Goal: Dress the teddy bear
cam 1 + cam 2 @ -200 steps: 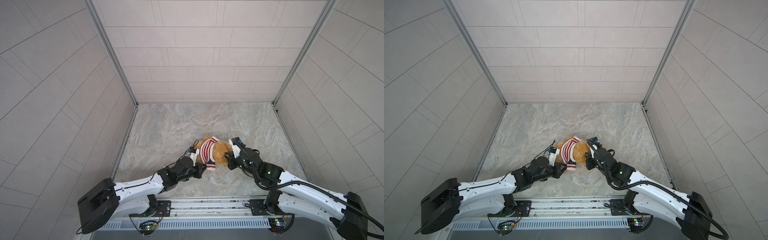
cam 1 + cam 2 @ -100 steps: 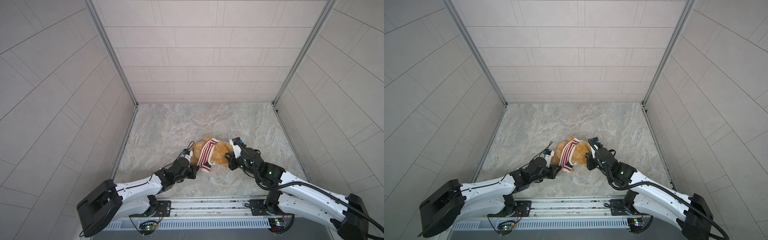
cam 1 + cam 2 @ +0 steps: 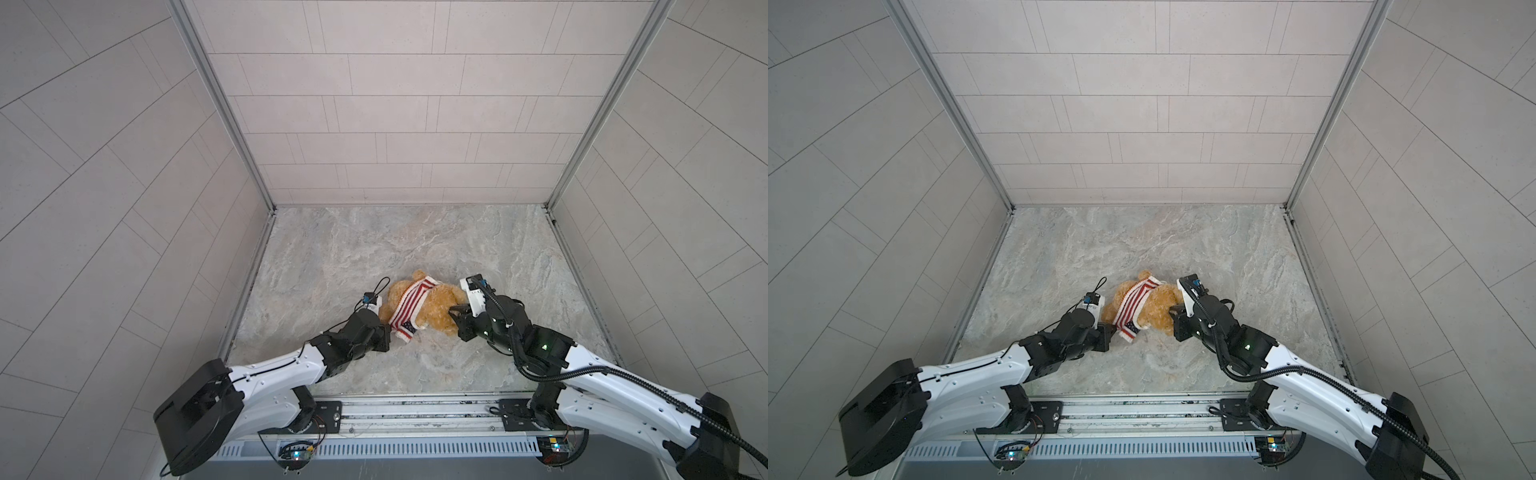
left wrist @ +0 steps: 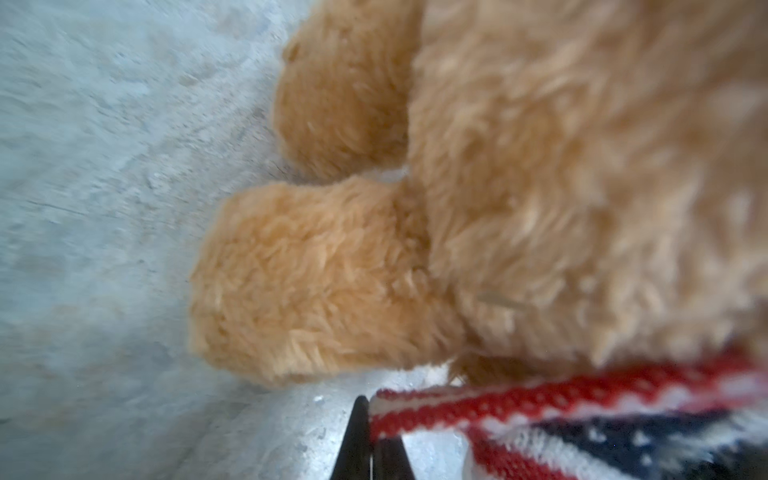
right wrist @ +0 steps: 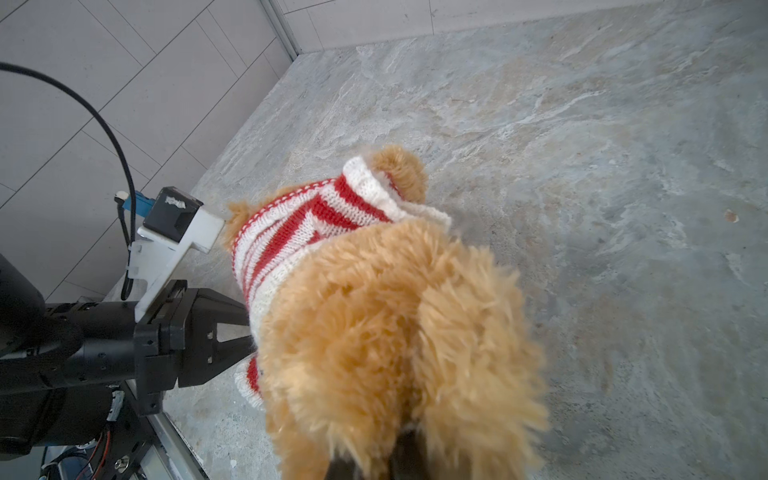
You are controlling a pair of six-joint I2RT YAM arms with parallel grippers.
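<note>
Two hands pinched | left hand grips sweater hem | right hand clamps teddy bear fur

Both top views look from high over the near edge, steeply down and forward across the table. They are wide enough to take in three tiled walls, and they share nearly the whole scene. The left wrist camera sits very near the bear, looking past the left gripper tips, with the fur blurred. The right wrist camera looks along the right gripper over the bear toward the left gripper and a corner of the walls. The sweater shows in every view.
</note>
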